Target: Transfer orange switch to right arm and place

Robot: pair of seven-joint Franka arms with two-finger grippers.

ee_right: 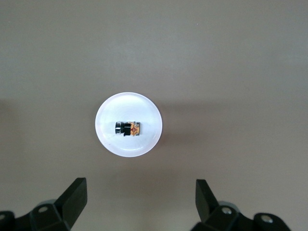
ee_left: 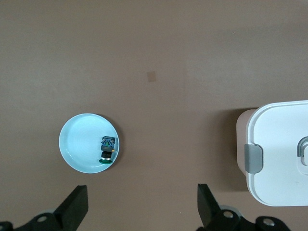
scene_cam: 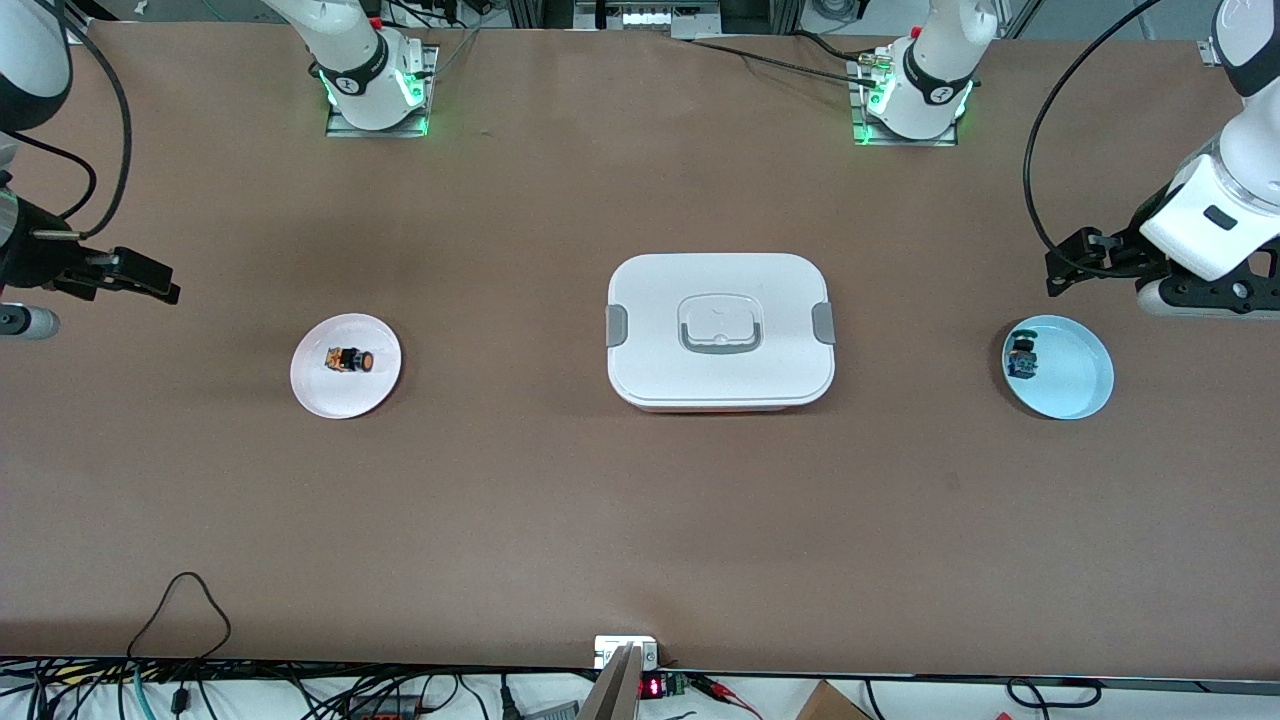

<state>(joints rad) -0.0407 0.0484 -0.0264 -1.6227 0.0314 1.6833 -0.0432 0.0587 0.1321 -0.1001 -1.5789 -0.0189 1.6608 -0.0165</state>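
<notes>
The tiny orange switch (scene_cam: 349, 360) lies on its side on a round, smooth white plate (scene_cam: 320, 395) on the brown desk (scene_cam: 640, 520), toward the right arm's end. The right end effector (ee_right: 139, 204) hangs above that plate with its fingers spread wide. The left end effector (ee_left: 143, 209) hangs spread wide too, over the desk near a round blue plate (ee_left: 77, 149).

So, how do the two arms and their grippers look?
Both arms are white with black joint bands, green lights at the bases and black cables. The left gripper has black fingers under a white wrist. The right gripper is slim and black.
</notes>
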